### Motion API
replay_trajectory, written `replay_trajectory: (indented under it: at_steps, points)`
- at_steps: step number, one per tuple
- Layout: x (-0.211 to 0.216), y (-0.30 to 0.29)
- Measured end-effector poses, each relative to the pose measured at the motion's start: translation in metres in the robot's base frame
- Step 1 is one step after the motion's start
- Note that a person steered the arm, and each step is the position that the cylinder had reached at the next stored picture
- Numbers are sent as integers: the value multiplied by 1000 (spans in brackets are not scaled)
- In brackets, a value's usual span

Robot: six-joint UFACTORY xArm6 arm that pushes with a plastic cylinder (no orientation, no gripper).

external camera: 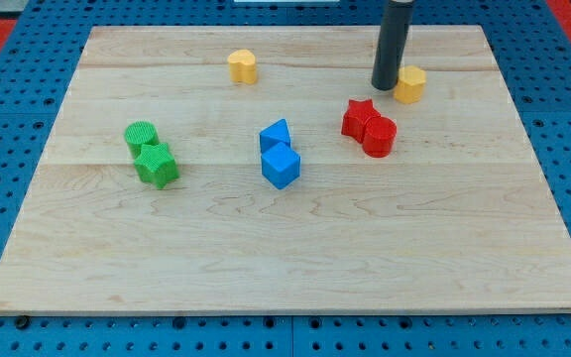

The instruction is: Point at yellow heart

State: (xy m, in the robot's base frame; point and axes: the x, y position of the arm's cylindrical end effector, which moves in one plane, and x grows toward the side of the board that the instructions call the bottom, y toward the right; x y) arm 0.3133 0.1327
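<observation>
The yellow heart point(243, 66) lies near the view's top, left of centre, on the wooden board point(285, 248). My tip point(385, 85) is at the lower end of the dark rod, far to the right of the heart. It stands just left of a yellow hexagon block point(410, 84), close to it or touching it; I cannot tell which.
A red star point(360, 117) and a red cylinder point(379, 136) touch below my tip. A blue triangle point(276, 136) and a blue cube point(281, 166) sit mid-board. A green cylinder point(141, 136) and a green star point(156, 165) sit at the left. Blue pegboard surrounds the board.
</observation>
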Motion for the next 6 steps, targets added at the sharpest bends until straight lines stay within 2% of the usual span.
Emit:
replay_trajectory:
  at_steps: [1, 2, 5, 6]
  points:
    - [0, 10]
    - [11, -17]
    - [25, -189]
    - [1, -202]
